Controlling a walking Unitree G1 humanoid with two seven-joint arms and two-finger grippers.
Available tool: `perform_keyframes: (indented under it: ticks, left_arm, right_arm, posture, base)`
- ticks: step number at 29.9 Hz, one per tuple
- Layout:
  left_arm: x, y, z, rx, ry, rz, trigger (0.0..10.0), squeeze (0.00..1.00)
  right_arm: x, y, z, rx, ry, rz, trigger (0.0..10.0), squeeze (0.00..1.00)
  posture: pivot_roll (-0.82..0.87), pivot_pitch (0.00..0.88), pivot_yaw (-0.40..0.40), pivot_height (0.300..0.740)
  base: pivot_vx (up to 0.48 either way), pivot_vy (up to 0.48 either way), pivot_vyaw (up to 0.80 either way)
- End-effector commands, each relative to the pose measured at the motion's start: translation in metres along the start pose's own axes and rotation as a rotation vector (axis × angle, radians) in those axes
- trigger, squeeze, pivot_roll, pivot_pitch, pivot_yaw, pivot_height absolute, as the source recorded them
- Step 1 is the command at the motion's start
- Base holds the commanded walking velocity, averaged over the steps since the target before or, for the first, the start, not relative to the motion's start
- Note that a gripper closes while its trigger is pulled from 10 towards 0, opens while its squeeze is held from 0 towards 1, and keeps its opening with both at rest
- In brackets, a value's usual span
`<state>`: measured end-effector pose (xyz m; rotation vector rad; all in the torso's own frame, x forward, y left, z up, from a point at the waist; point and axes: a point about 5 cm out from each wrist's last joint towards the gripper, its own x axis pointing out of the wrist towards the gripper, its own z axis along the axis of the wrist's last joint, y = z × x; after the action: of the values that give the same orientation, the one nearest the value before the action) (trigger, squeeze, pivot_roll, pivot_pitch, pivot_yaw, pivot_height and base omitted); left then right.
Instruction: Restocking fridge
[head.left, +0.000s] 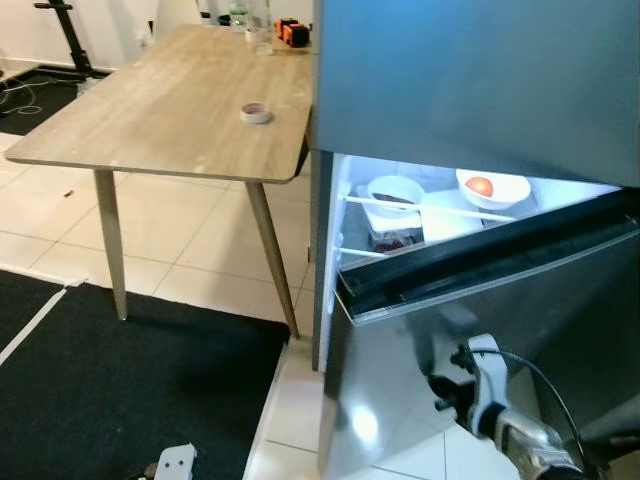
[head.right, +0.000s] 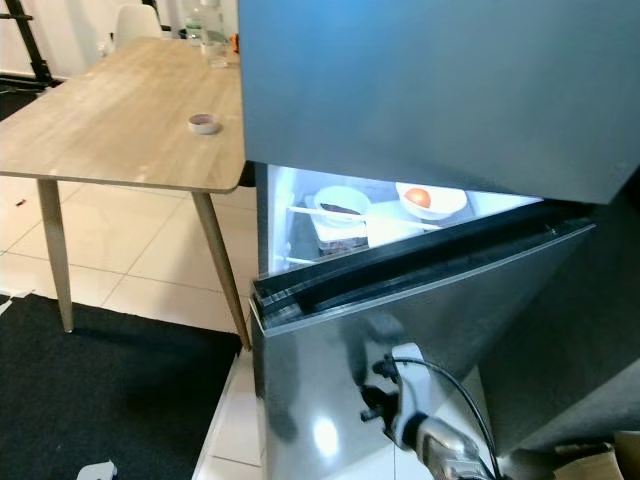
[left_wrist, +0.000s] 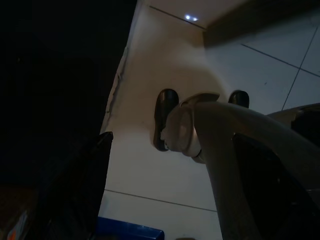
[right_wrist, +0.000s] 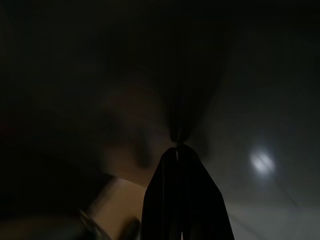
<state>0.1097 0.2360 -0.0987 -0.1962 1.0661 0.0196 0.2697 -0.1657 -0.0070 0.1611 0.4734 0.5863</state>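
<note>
fridge door (head.right: 420, 300) partly swung, leaving a lit gap; long top edge running slantwise, up and away from the right gripper (right_wrist: 182, 145). right gripper low before the door's steel face, fingers pressed together, tips against the reflective panel. right arm clearly nearer; left gripper (left_wrist: 100, 190) hanging idle over floor tiles, cannot tell its state. inside on the lit shelf: white bowl with an orange-red fruit (head.left: 481, 186), second bowl (head.left: 395, 191), container beneath. wooden counter (head.left: 150, 110) to the left, tape roll (head.left: 256, 112) on it.
</note>
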Motion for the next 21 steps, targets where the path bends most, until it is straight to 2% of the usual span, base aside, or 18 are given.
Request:
perform_keyframes:
  ticks: [1,3,5,6,7,10,13,14,15,16,17,19,20,21]
  left_arm:
    - [0.0,-0.002,-0.005,-0.003,0.012,-0.005,10.0,0.0]
    - [0.0,-0.002,-0.005,-0.004,0.012,-0.005,10.0,0.0]
    - [0.0,-0.002,-0.006,-0.01,0.009,-0.004,10.0,0.0]
    - [-0.001,-0.003,-0.007,-0.019,0.008,-0.002,10.0,0.0]
    - [-0.001,-0.003,-0.008,-0.023,0.007,-0.001,10.0,0.0]
    - [-0.001,-0.003,-0.01,-0.027,0.009,0.0,10.0,0.0]
    - [-0.001,-0.003,-0.011,-0.032,0.012,0.0,10.0,0.0]
    - [-0.002,-0.003,-0.012,-0.034,0.013,0.001,10.0,0.0]
    - [-0.002,-0.003,-0.014,-0.035,0.016,0.001,10.0,0.0]
    - [-0.003,-0.002,-0.015,-0.035,0.02,0.001,10.0,0.0]
    - [-0.003,-0.002,-0.015,-0.035,0.02,0.001,10.0,0.0]
    - [-0.003,-0.002,-0.016,-0.033,0.023,0.0,10.0,0.0]
    - [-0.003,-0.002,-0.016,-0.033,0.023,0.0,10.0,0.0]
    - [-0.003,-0.002,-0.016,-0.032,0.024,-0.001,10.0,0.0]
  right_arm:
    - [0.023,0.011,0.053,-0.095,-0.166,0.072,10.0,0.0]
    - [0.027,0.014,0.061,-0.105,-0.184,0.082,10.0,0.0]
    - [0.043,0.025,0.103,-0.159,-0.293,0.07,10.0,0.0]
    - [0.052,0.033,0.14,-0.183,-0.4,0.044,10.0,0.0]
    - [0.053,0.035,0.153,-0.182,-0.437,0.035,10.0,0.0]
    - [0.054,0.036,0.164,-0.196,-0.462,0.024,10.0,0.0]
    - [0.054,0.035,0.157,-0.209,-0.429,0.038,10.0,0.0]
    - [0.054,0.034,0.148,-0.216,-0.392,0.04,10.0,0.0]
    - [0.053,0.029,0.121,-0.232,-0.281,0.032,10.0,0.0]
    - [0.044,0.021,0.068,-0.262,-0.072,0.006,10.0,0.0]
    - [0.044,0.021,0.068,-0.262,-0.072,0.006,10.0,0.0]
    - [0.025,0.009,0.013,-0.245,0.143,-0.078,10.0,0.0]
    - [0.025,0.009,0.013,-0.245,0.143,-0.078,10.0,0.0]
    - [0.016,0.005,-0.006,-0.229,0.219,-0.121,10.0,0.0]
  posture:
    - [0.02,0.0,-0.068,0.74]
    - [0.02,0.0,-0.068,0.74]
    - [0.03,0.0,-0.077,0.74]
    - [0.04,0.0,-0.083,0.74]
    - [0.04,0.0,-0.086,0.74]
    - [0.05,0.0,-0.089,0.74]
    - [0.05,0.0,-0.094,0.74]
    - [0.05,0.0,-0.094,0.74]
    - [0.04,0.0,-0.095,0.74]
    - [0.04,0.0,-0.095,0.74]
    - [0.04,0.0,-0.095,0.74]
    - [0.04,0.0,-0.095,0.74]
    - [0.04,0.0,-0.095,0.74]
    - [0.04,0.0,-0.095,0.74]
  base:
    - [0.0,0.0,0.0]
    - [0.0,0.0,0.0]
    - [0.0,0.0,0.0]
    - [0.0,0.0,0.0]
    - [0.0,0.0,0.0]
    - [0.0,0.0,0.0]
    - [0.0,0.0,0.0]
    - [0.0,0.0,0.0]
    - [0.0,0.0,0.0]
    - [0.0,0.0,0.0]
    - [0.0,0.0,0.0]
    - [0.0,0.0,0.0]
    - [0.0,0.0,0.0]
    - [0.0,0.0,0.0]
